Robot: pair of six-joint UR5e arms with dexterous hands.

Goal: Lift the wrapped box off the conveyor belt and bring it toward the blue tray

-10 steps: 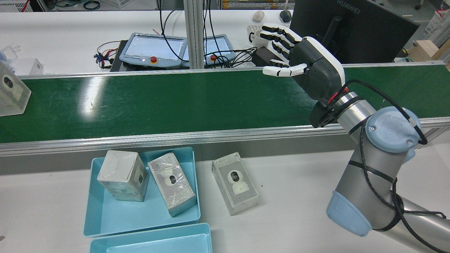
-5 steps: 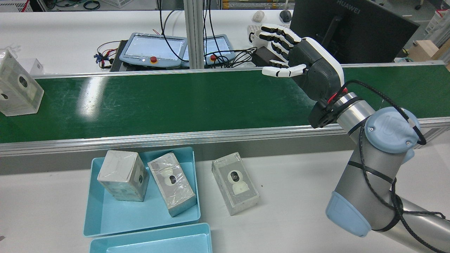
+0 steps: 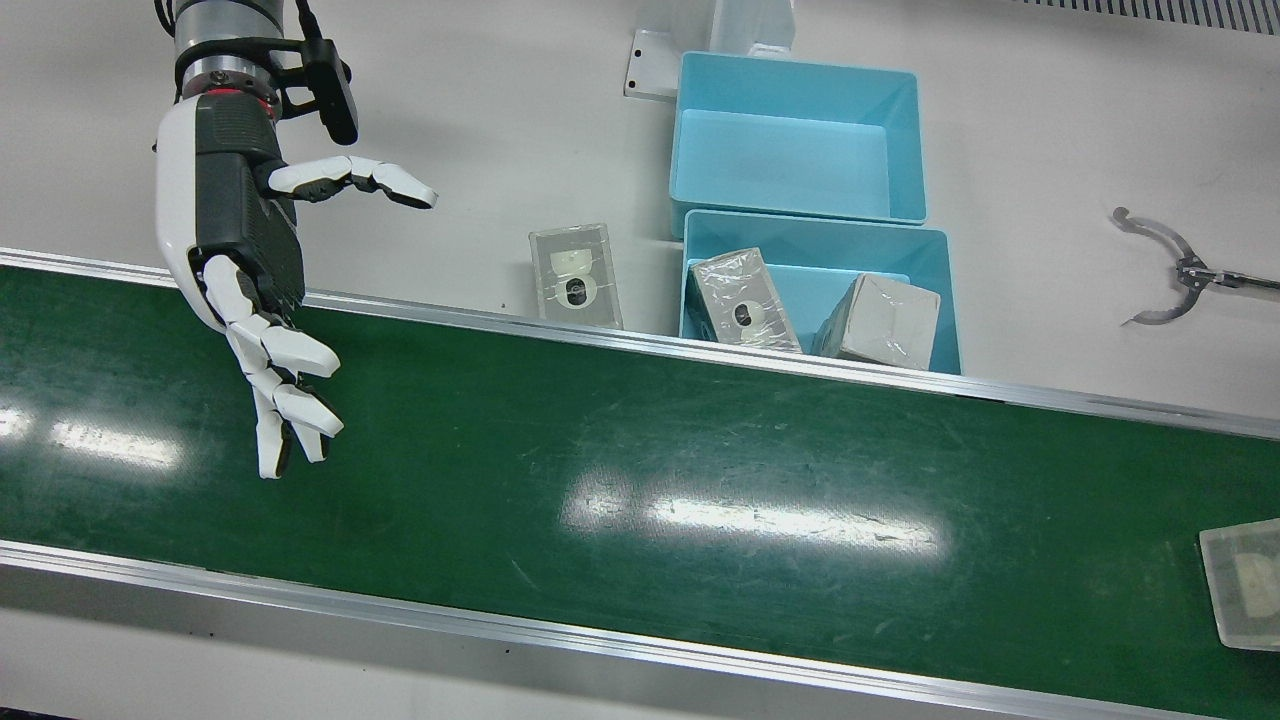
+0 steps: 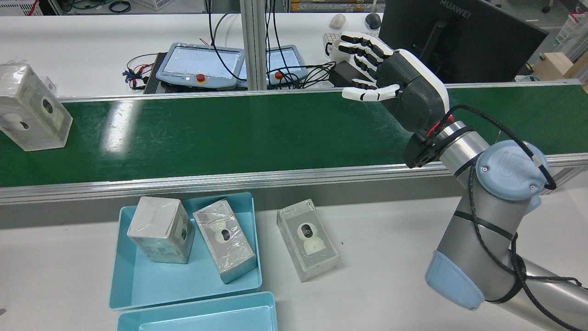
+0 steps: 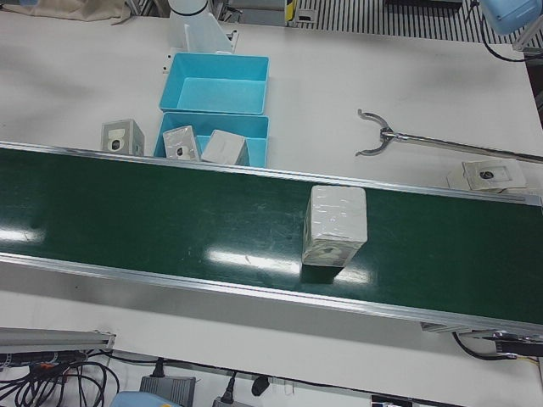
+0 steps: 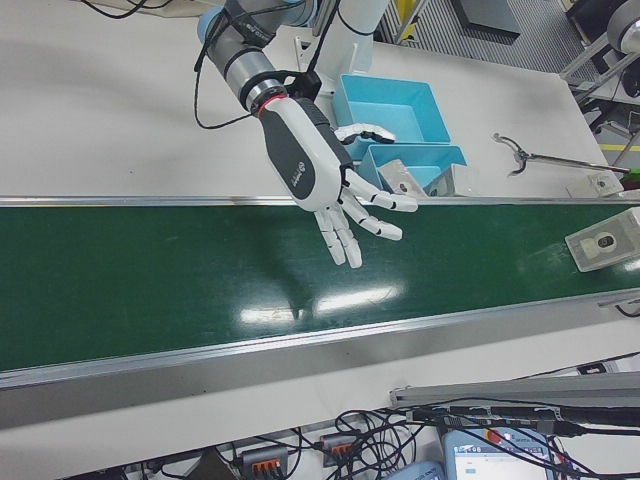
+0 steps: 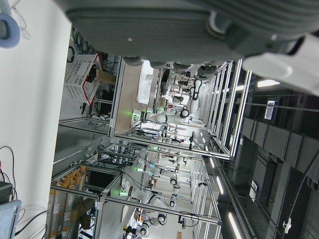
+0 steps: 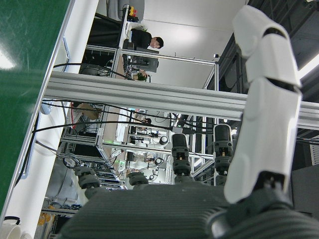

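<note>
Conveyor belt [image 4: 257,133] runs under the right hand [image 4: 395,87]. That hand hovers above the belt, fingers [image 3: 285,400] spread wide, palm empty. Blue tray [image 4: 138,280] sits on the table beside the belt's near rail, well off to the hand's left in the rear view, with two wrapped packages in it (a third package lies on the table just outside the tray). Wrapped box [image 4: 32,110] stands on the belt at its far left end, well apart from the hand, nothing touching it. Left hand [image 7: 199,30]: only its own camera shows it, can't tell its state.
</note>
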